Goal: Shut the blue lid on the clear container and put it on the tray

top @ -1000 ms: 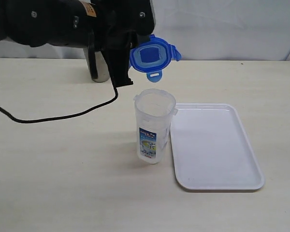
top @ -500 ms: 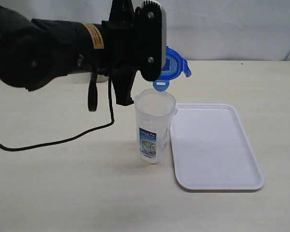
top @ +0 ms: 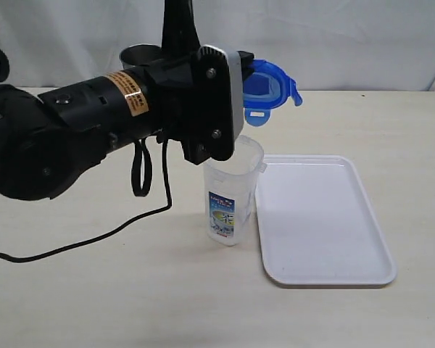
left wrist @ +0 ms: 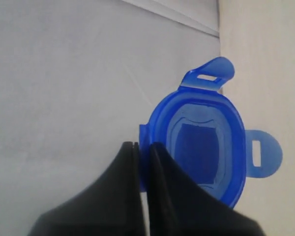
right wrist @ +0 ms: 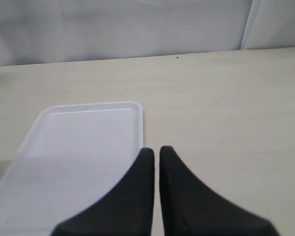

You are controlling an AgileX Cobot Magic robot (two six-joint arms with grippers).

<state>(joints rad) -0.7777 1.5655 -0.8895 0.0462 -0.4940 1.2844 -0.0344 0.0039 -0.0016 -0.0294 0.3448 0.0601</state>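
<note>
The blue lid (top: 270,88) (left wrist: 206,142) hangs in the air above and just behind the clear container (top: 230,190), tabs spread out. My left gripper (left wrist: 143,146) is shut on the lid's edge; in the exterior view its fingertips show past the black wrist housing (top: 216,101). The container stands upright and open on the table, its blue-and-yellow label facing front, touching the left rim of the white tray (top: 322,217) (right wrist: 78,152). My right gripper (right wrist: 156,150) is shut with nothing in it, hovering in front of the tray, outside the exterior view.
A grey steel cup (top: 141,55) stands behind the left arm at the back of the table. A black cable (top: 80,243) loops from the arm across the table on the left. A white curtain backs the table.
The left arm has swung down and rotated, carrying the blue lid to the right. The container and tray have not moved.
</note>
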